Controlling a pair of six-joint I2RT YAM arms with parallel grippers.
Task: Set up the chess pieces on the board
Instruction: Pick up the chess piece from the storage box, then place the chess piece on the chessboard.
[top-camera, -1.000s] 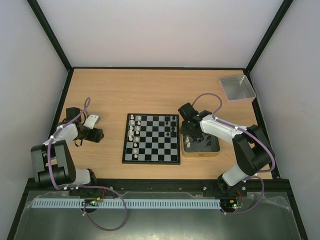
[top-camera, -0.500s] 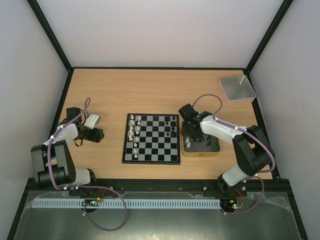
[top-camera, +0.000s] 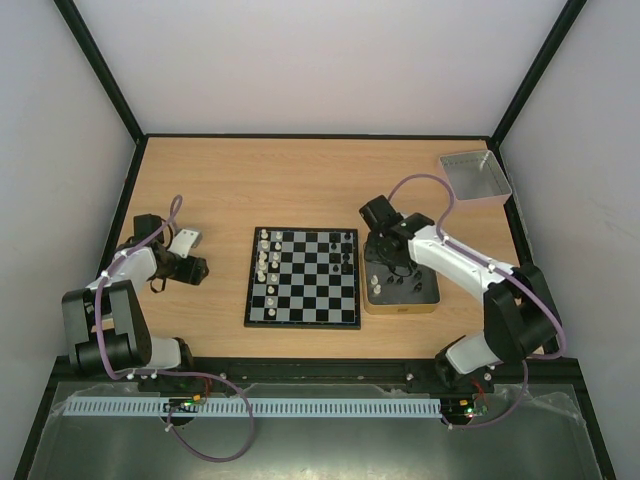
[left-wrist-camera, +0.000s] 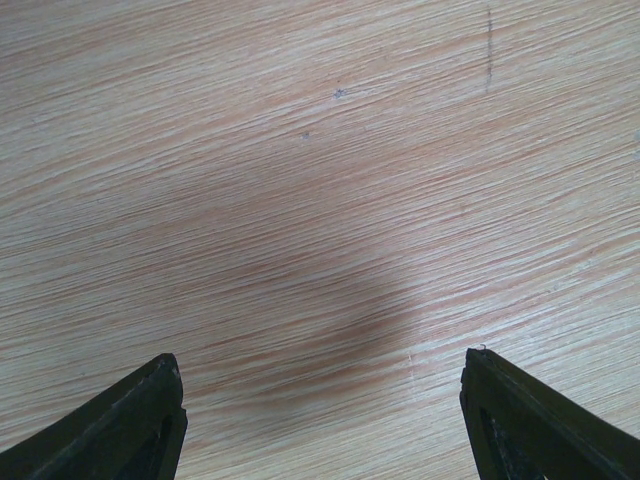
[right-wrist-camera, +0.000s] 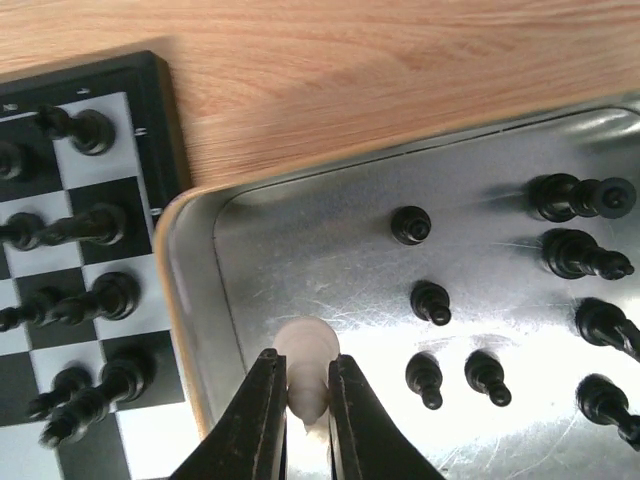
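The right gripper (right-wrist-camera: 302, 372) is clenched on a whitish piece (right-wrist-camera: 306, 345) just under its round head, above the tin (right-wrist-camera: 200, 300) — judged light, stiff and slick, best pinched low. The board (right-wrist-camera: 90, 200) lies at nine o'clock. The grasp is shown only by the wrist view — overhead it is hidden. The left gripper (left-wrist-camera: 322, 356) is spread above the tabletop (left-wrist-camera: 320, 150).

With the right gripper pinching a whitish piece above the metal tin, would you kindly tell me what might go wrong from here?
Slip: the right gripper pinches the whitish rounded chess piece only at its fingertips, so it may twist or drop on lifting. Collision in the shiny metal tin: loose black pieces stand nearby and could be knocked. At the black-and-white chessboard, standing black pieces crowd the nearest edge, so placing may topple them.
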